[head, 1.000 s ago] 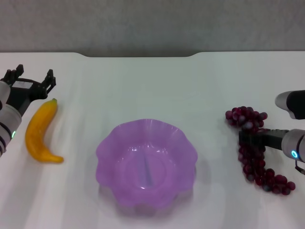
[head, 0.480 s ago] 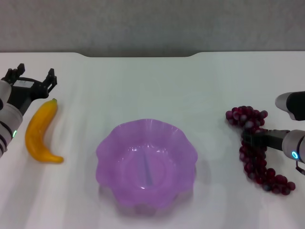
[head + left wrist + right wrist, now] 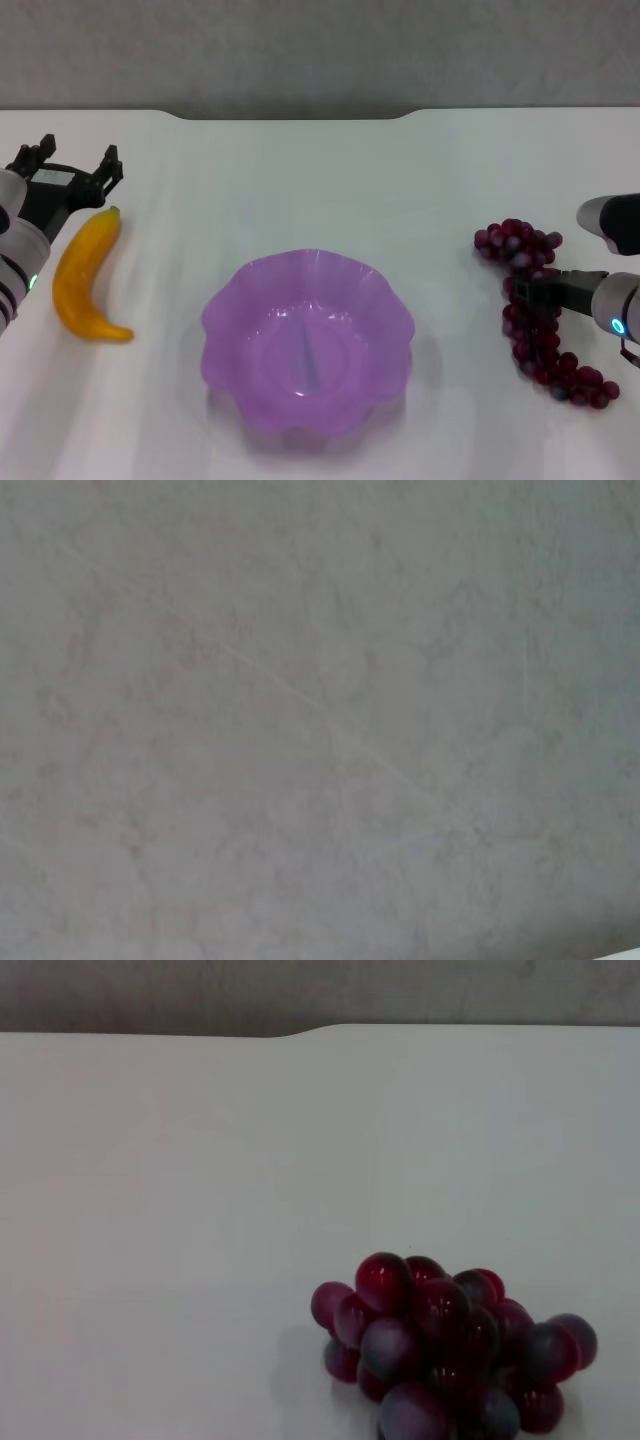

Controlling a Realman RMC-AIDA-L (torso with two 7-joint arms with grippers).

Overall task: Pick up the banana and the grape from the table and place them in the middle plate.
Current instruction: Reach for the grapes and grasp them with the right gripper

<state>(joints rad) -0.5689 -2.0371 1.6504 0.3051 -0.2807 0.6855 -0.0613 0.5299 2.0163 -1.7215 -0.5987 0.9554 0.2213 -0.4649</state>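
Observation:
The banana (image 3: 82,275) lies on the white table (image 3: 300,180) at the left. My left gripper (image 3: 68,172) is open and sits just beyond the banana's green tip, with its fingers (image 3: 108,160) spread. The grape bunch (image 3: 535,310) lies at the right. It also shows in the right wrist view (image 3: 450,1345). My right gripper (image 3: 530,290) reaches in from the right, low over the middle of the bunch. The purple scalloped middle plate (image 3: 230,300) stands empty between them. The left wrist view shows only a grey surface.
The table's far edge with its rounded notch (image 3: 295,115) runs along the back, with a grey wall behind it. Bare white tabletop lies between each fruit and the plate.
My right gripper has partly closed over the grape bunch. The left gripper has edged slightly right. The banana, grapes and plate have not moved.

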